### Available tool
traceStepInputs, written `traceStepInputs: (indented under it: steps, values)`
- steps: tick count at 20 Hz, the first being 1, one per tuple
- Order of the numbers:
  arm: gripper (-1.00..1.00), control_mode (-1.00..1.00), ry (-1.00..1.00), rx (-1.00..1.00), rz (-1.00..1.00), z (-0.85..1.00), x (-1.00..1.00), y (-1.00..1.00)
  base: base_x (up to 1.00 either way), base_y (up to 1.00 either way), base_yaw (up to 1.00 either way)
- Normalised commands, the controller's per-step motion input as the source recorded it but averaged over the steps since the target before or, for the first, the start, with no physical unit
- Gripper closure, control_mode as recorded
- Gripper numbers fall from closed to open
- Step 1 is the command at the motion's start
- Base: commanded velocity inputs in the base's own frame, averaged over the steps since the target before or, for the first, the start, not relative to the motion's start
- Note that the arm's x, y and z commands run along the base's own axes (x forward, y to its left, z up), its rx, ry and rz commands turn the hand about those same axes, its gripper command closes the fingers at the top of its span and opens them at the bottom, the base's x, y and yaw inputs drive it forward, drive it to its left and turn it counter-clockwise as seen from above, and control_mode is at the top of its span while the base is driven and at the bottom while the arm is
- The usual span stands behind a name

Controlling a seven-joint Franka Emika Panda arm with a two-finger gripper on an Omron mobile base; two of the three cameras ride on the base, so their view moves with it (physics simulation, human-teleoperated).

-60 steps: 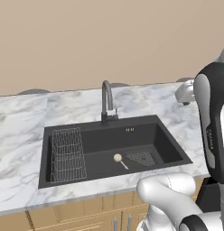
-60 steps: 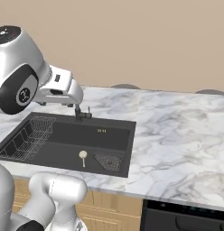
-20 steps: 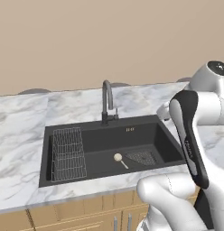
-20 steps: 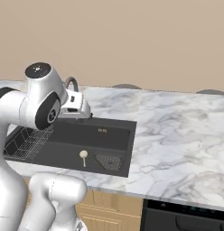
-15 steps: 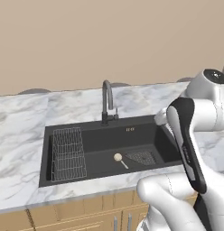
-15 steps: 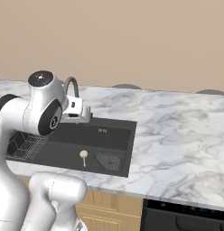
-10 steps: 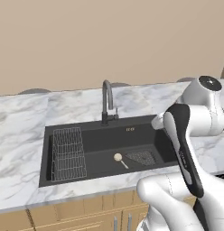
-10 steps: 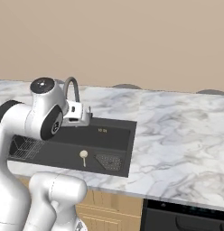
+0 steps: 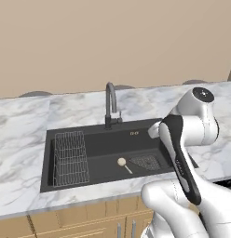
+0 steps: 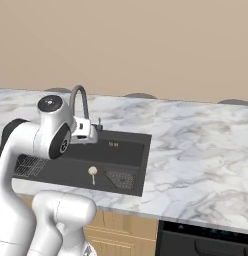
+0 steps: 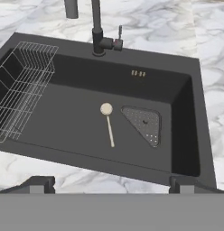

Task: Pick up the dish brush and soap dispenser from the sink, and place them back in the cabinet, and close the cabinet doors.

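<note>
Currently gripper (image 11: 112, 182) hovers above sink (image 11: 186, 113) front rim, fingers spread wide, nothing held: you are lined up for descent. Dish brush (image 11: 108, 123) lies flat on basin floor, just beside triangular drain strainer (image 11: 144, 124), handle toward you, clear of wire rack (image 11: 21, 90).

Faucet (image 11: 96, 31) spout cut by hand view's top edge; claw (image 11: 111, 184) fingertips barely visible, apparently spread.
</note>
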Motion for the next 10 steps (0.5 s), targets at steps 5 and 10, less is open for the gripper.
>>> traceStepInputs:
  steps: [5,10]
  values:
    - [-1.00,-1.00,0.00,0.00,0.02,-0.27,0.24,0.11,0.00,0.00,0.00]
    - [-1.00,-1.00,0.00,0.00,0.00,-0.27,0.28,0.11,0.00,0.00,0.00]
